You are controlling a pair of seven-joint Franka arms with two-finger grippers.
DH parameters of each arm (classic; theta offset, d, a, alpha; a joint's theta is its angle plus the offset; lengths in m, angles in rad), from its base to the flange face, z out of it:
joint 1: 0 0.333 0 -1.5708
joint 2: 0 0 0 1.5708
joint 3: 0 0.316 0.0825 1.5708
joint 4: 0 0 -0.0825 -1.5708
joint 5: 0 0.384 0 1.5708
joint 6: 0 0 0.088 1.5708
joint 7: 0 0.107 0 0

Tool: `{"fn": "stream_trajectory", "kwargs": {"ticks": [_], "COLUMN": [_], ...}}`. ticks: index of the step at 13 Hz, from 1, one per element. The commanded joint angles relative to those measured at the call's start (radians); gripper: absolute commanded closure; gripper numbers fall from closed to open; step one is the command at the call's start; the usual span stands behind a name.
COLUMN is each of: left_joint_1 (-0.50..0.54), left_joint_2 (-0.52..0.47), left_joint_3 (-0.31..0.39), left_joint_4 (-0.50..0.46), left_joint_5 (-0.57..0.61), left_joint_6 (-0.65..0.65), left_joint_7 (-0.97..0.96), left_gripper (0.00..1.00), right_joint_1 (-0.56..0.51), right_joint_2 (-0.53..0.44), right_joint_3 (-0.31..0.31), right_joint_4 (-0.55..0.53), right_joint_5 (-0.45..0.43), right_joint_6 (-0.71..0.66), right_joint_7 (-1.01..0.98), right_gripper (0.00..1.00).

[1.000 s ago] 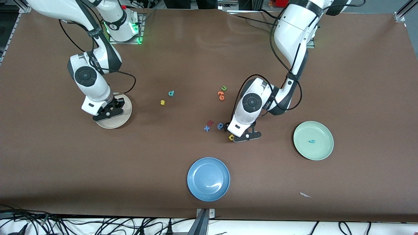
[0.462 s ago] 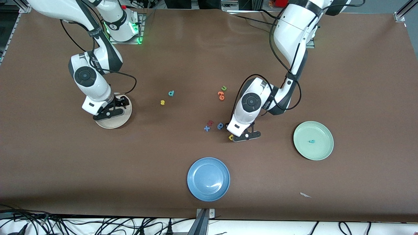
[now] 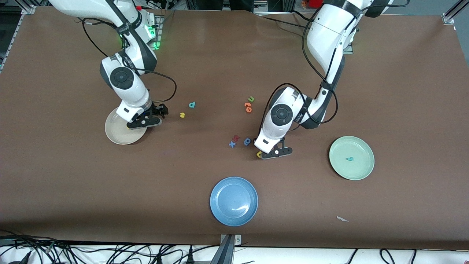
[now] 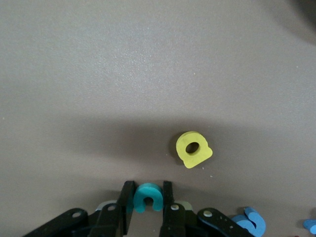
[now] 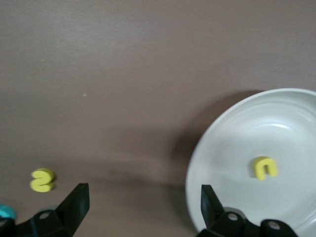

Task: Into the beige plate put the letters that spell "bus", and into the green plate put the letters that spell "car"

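The left gripper [image 4: 148,210] is pinching the teal c [image 4: 147,195], due for the green plate [image 3: 362,168] at three o'clock, while the right gripper [image 3: 146,119], spread wide, leaves the beige plate [image 3: 115,134].

Blue plate [image 3: 233,201], orange letters [image 3: 248,107]

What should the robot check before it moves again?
1. Left pincer shut on teal c: ok.
2. Yellow a lies apart from that pincer: ok.
3. Green plate has room, only teal r inside: ok.
4. Yellow u in beige plate: ok.
5. Right pincer open, holding nothing: ok.
6. Yellow s and teal b in beige plate: not ok, both on the table.
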Motion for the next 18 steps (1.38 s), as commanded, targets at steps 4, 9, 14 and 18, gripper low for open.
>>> {"fn": "stream_trajectory", "kwargs": {"ticks": [4, 9, 14, 18], "left_joint_1": [0.079, 0.263, 0.403, 0.431], "left_joint_2": [-0.046, -0.083, -0.088, -0.077], "left_joint_3": [0.040, 0.046, 0.046, 0.039], "left_joint_4": [0.036, 0.064, 0.064, 0.079], "left_joint_5": [0.034, 0.089, 0.218, 0.285], "left_joint_6": [-0.142, -0.314, -0.357, -0.354], "left_joint_7": [0.176, 0.598, 0.941, 1.117], "left_gripper": [0.92, 0.94, 0.94, 0.00], "right_joint_1": [0.050, 0.095, 0.110, 0.110], "right_joint_2": [0.056, 0.101, 0.157, 0.176], "right_joint_3": [0.023, 0.023, 0.022, 0.015], "right_joint_4": [-0.004, -0.004, -0.004, -0.007], "right_joint_5": [0.011, -0.009, -0.148, -0.196], "right_joint_6": [0.099, 0.168, 0.216, 0.225], "right_joint_7": [0.164, 0.216, 0.325, 0.348], "right_gripper": [0.00, 0.00, 0.01, 0.09]}}
